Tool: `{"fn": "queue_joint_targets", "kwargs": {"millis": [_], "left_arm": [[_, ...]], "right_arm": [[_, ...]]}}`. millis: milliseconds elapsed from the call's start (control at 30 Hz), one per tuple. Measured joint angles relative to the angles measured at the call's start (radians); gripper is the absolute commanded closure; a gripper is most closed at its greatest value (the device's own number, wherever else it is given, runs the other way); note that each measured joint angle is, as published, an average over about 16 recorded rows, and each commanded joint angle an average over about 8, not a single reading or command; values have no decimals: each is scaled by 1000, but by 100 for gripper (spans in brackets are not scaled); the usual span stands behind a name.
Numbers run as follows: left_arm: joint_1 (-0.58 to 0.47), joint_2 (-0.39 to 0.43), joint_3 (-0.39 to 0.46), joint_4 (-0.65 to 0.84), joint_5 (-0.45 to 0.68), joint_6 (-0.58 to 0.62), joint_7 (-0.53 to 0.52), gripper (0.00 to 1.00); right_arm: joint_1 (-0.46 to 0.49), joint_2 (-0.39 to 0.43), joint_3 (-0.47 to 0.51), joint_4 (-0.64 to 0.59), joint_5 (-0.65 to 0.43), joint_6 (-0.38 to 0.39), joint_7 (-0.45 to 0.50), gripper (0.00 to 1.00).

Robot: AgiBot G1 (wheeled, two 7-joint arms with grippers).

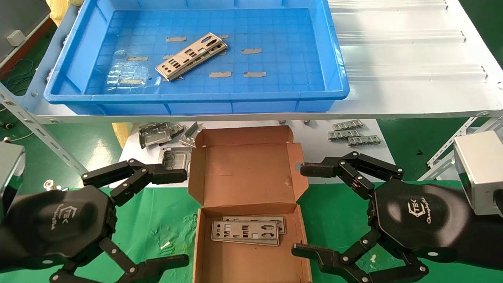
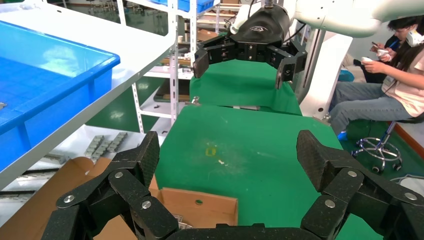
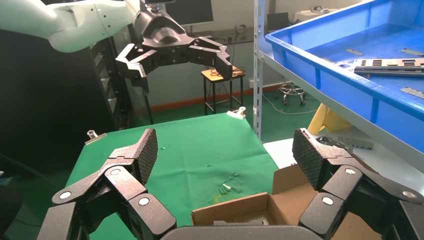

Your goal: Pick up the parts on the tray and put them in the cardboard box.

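Note:
Two stacked silver-grey punched plates (image 1: 191,56) lie tilted in the middle of the blue tray (image 1: 196,103) on the white shelf; they also show in the right wrist view (image 3: 390,65). The open cardboard box (image 1: 245,173) sits below on the green mat, with two more plates (image 1: 246,230) lying in it. My left gripper (image 1: 178,217) is open and empty at the box's left side. My right gripper (image 1: 301,210) is open and empty at the box's right side. Each wrist view shows the other gripper across the mat, the right one (image 2: 243,61) and the left one (image 3: 184,60).
Bulkier grey folded brackets (image 1: 157,134) lie on the white sheet behind the box on the left, and linked grey pieces (image 1: 351,133) on the right. Grey tape strips (image 1: 220,74) dot the tray floor. A person (image 2: 390,75) sits beyond the table.

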Motion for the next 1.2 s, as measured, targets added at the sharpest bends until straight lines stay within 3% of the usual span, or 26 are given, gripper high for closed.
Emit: {"fn": "queue_joint_targets", "kwargs": {"millis": [1200], "left_arm": [[0, 0, 0, 0, 0, 0, 0, 0]], "right_arm": [[0, 0, 0, 0, 0, 0, 0, 0]]}}
